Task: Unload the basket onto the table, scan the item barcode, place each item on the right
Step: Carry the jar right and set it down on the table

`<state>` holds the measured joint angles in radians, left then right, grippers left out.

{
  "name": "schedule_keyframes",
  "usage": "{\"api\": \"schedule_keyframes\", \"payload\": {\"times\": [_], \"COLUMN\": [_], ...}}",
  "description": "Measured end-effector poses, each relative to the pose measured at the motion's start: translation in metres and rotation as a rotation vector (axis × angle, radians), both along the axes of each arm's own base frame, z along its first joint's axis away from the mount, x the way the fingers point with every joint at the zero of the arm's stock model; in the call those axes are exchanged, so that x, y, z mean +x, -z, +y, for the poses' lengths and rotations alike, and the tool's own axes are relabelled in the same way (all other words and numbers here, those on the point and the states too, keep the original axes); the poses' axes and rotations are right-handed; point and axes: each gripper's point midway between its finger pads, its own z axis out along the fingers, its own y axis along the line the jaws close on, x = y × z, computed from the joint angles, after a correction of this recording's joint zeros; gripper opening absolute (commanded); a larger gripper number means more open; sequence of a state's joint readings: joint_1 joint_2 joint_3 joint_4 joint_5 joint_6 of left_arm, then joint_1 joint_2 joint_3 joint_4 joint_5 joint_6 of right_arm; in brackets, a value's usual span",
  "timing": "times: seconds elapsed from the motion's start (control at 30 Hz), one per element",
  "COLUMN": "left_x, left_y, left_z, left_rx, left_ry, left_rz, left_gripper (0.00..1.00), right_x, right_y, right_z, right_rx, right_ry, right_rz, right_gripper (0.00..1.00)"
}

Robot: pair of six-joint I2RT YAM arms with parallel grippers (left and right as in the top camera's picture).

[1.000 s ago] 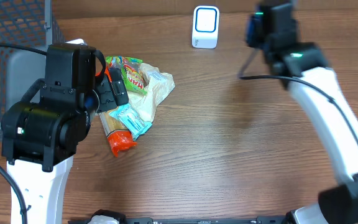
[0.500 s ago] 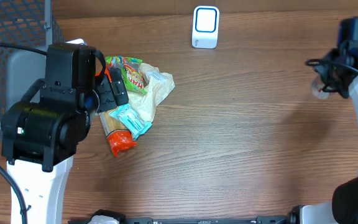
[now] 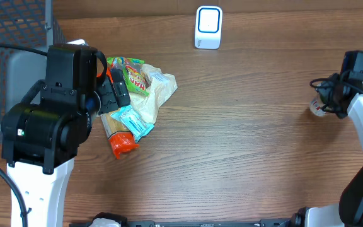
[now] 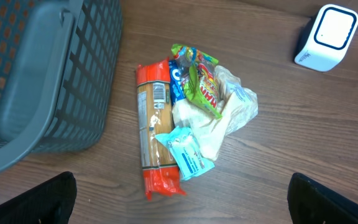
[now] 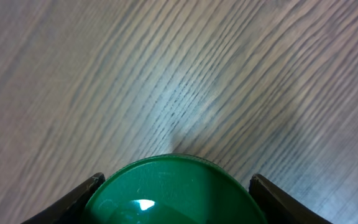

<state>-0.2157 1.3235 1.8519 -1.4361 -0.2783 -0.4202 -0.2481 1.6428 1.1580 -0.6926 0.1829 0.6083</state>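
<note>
Green plastic fills the bottom centre of the right wrist view: a round green cap (image 5: 173, 193) sits between the two fingers of the right gripper (image 5: 175, 186), and a dark finger edge touches it at the lower left and at the lower right. The right gripper is clamped on this cap, and whatever lies below the cap is hidden. Beyond the cap only the wood-grain table (image 5: 166, 68) shows, slightly blurred. In the left wrist view the left gripper (image 4: 179, 202) stands fully spread: its black fingers (image 4: 33, 199) occupy the lower left and lower right corners of the frame with the orange-red lower end of a packet reaching between them. Above them, at the centre of the frame, lies a heap of groceries. It consists of a long pasta packet (image 4: 154, 137) with orange-red ends, a light blue sachet (image 4: 188, 155) overlapping its lower right side, a crumpled clear bag (image 4: 232, 112) to the right, a green snack bag (image 4: 202, 84) on top, and a blue packet (image 4: 177, 78) partly hidden beneath the snack bag. A grey mesh basket (image 4: 36, 74) takes up the upper left of the frame, and the white scanner (image 4: 327, 37) stands in the upper right corner. In the overhead view the held container (image 3: 319, 108) appears as a small pale object at the right edge, at mid-height, at the tip of the right gripper. It is well apart from the scanner at top centre and from the heap at left centre. Whether it touches the table cannot be told.
</note>
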Motion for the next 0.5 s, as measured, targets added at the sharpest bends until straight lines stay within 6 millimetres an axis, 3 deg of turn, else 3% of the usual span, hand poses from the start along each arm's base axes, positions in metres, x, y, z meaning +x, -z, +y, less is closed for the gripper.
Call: {"api": "schedule_keyframes", "payload": {"times": [0.2,0.5], "left_x": [0.000,0.000], "left_y": [0.000,0.000], "left_z": [0.000,0.000], "left_rx": [0.000,0.000], "left_ry": [0.000,0.000], "left_rz": [0.000,0.000], "left_gripper": [1.00,1.00], "right_x": [-0.001,0.009], "right_y": [0.017,0.013], "right_z": [-0.003,-0.015], "right_rx": [-0.034,-0.129], "right_ry": [-0.021,-0.050], "right_rz": [-0.013,-0.052], "right_gripper": [0.04,0.16]}}
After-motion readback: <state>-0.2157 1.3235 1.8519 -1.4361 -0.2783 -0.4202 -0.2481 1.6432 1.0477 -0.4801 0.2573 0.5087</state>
